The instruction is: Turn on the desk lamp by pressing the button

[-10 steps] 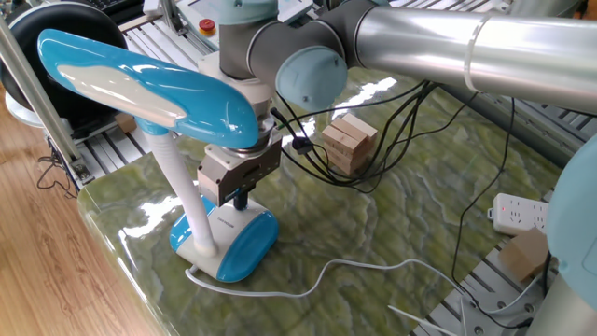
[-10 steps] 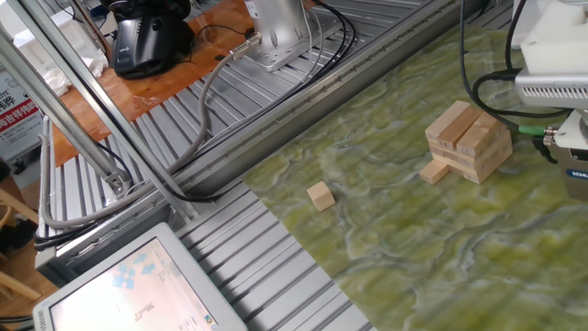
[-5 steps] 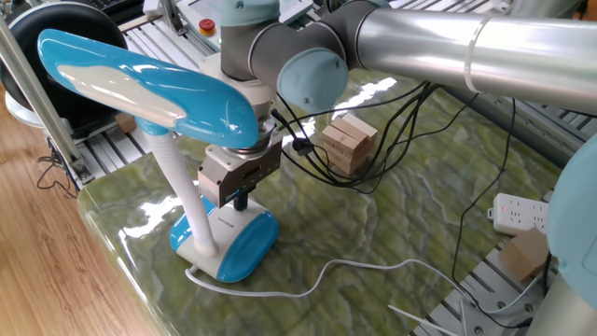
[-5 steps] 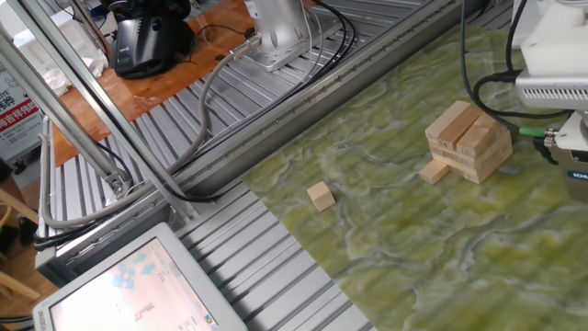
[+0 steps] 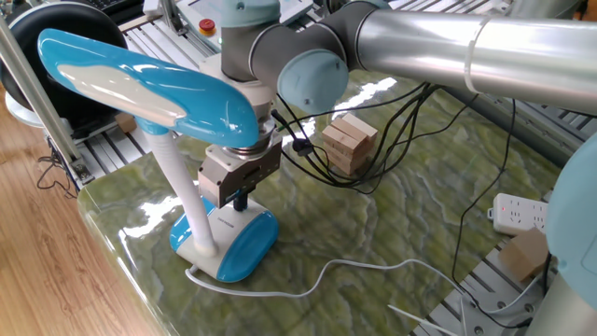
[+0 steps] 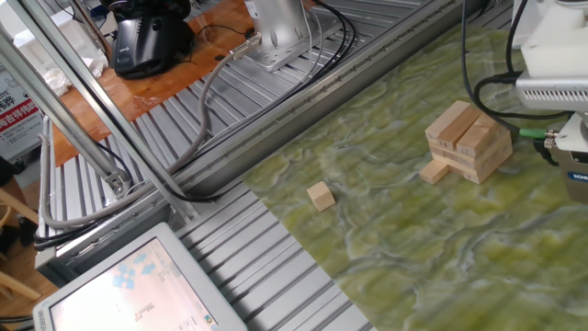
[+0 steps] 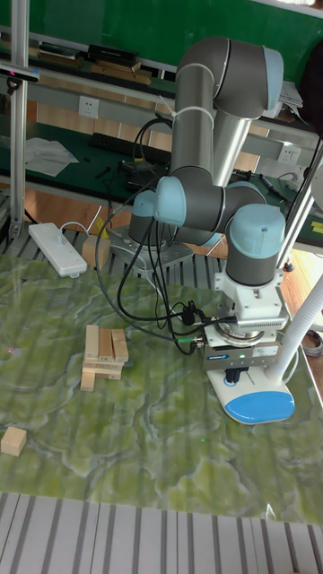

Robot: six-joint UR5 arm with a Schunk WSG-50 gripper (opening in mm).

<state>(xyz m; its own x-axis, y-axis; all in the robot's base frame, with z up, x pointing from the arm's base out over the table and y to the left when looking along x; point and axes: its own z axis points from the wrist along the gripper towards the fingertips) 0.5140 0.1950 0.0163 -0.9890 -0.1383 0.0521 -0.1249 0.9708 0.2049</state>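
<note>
The desk lamp (image 5: 140, 82) stands at the table's near-left corner, its long blue-and-white head over a white curved neck and a rounded blue-and-white base (image 5: 244, 247). My gripper (image 5: 241, 200) points straight down under the head. Its dark fingers (image 5: 242, 195) are pressed together into one tip that rests on top of the base. The button is hidden beneath that tip. In the tall fixed view the gripper (image 7: 231, 378) sits on the white rear part of the base (image 7: 261, 407). The other fixed view catches only the gripper body's edge (image 6: 576, 165).
A stack of wooden blocks (image 5: 348, 142) stands to the right of the gripper and a little farther back, and a small loose block (image 6: 321, 196) lies farther off. The lamp's white cord (image 5: 354, 271) trails across the table front. A white power strip (image 5: 519, 214) lies at the right edge. Black cables (image 5: 392, 140) hang from the arm.
</note>
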